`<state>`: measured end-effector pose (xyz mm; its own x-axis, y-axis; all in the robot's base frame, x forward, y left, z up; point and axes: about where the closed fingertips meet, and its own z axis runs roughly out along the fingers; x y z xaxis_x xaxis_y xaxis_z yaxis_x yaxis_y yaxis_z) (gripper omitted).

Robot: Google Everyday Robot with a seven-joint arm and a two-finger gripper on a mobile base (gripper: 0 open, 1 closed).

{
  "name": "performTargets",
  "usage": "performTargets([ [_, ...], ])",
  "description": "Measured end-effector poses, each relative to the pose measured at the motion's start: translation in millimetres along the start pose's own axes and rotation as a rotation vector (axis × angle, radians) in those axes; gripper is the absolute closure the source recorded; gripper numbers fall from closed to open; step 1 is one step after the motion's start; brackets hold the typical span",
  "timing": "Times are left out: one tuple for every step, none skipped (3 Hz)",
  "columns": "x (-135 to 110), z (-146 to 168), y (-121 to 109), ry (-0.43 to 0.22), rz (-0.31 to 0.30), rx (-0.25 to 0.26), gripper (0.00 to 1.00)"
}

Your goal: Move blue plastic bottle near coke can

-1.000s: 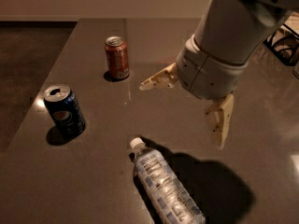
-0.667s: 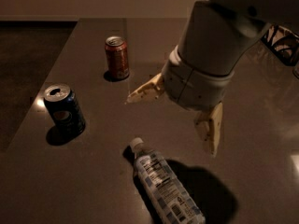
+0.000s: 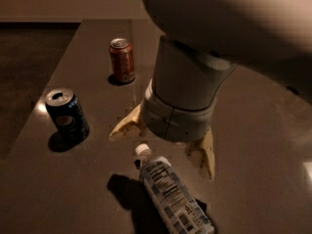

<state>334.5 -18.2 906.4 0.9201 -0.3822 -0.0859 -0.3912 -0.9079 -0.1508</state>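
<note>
While the blue plastic bottle [image 3: 171, 195] lies on the bench [image 3: 265, 130], the tool [image 3: 163, 152] hangs wide open above its cap, empty

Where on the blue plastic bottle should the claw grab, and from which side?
Grip the blue plastic bottle across its labelled body, just behind the white cap, coming down from above. It lies on its side, cap pointing away, so closing across its round width should hold best. The open claw hangs over the cap end.
</note>
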Motion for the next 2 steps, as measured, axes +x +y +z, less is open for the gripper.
performTargets([
  [-6.0, 17.9, 5.1, -0.001, -0.07, -0.059, 0.0],
  [-5.1, 30.8, 14.3, 0.007, -0.111, -0.107, 0.0],
])
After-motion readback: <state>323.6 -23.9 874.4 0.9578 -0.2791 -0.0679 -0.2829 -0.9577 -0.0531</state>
